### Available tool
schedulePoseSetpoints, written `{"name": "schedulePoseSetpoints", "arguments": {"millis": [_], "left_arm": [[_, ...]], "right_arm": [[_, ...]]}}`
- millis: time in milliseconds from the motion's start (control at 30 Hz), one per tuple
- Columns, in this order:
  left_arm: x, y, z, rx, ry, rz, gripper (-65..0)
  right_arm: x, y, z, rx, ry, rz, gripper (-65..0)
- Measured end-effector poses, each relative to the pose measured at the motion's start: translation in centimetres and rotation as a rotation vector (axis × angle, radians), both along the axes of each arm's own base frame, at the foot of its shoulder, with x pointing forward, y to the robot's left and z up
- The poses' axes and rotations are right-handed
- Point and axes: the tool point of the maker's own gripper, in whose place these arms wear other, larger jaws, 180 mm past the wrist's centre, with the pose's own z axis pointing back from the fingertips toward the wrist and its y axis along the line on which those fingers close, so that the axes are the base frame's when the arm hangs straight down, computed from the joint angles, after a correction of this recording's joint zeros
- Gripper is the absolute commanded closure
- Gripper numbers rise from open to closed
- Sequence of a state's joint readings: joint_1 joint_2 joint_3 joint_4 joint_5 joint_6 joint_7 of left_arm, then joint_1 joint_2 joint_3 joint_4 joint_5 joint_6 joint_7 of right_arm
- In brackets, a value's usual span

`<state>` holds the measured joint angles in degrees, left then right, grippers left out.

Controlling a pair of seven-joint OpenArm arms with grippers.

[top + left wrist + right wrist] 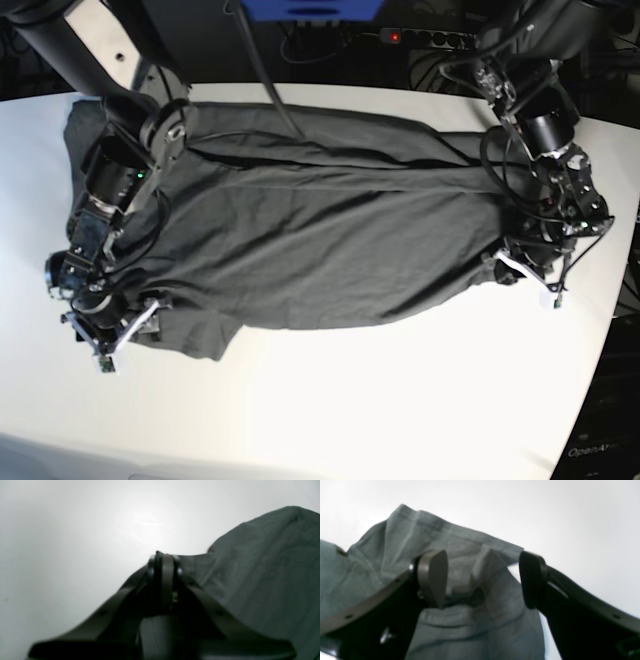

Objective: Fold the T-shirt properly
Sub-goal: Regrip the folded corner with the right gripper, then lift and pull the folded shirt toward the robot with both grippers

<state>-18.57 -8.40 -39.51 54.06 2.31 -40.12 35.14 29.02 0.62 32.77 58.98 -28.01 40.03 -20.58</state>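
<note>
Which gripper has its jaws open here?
The right gripper, jaws spread over the T-shirt. The left gripper is shut on the T-shirt's edge.

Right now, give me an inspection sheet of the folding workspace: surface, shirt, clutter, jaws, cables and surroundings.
Surface: white table, bare in front of the shirt.
Job's things: dark grey T-shirt spread lengthwise across the table, long folds along its far side, one sleeve at the near edge.
Clutter: nothing seen.
Grippers: left gripper has its jaws shut at the shirt's edge; whether cloth is pinched I cannot tell. Right gripper has its jaws open, astride a raised fold of cloth.
Cables: black cable runs over the shirt's far edge; wiring along both arms.
Surroundings: power strip with a red light behind the table.
</note>
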Motion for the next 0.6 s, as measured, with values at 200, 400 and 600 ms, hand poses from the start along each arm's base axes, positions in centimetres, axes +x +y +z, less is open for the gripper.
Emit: {"name": "schedulePoseSetpoints", "arguments": {"millis": [200, 400, 600], "left_arm": [[-0.2, 0.0, -0.1, -0.003, -0.008, 0.004, -2.4], [-0.2, 0.2, -0.1, 0.000, -0.008, 0.004, -2.4], [-0.2, 0.2, -0.1, 0.000, -0.008, 0.004, -2.4]], "right_arm": [[-0.4, 1.0, -1.9, 0.041, 0.043, 0.015, -41.6], [-1.0, 0.7, -3.2, 0.103, 0.040, -0.016, -33.4], [-0.8, 0.7, -3.0, 0.104, 0.030, -0.014, -33.1]]}}
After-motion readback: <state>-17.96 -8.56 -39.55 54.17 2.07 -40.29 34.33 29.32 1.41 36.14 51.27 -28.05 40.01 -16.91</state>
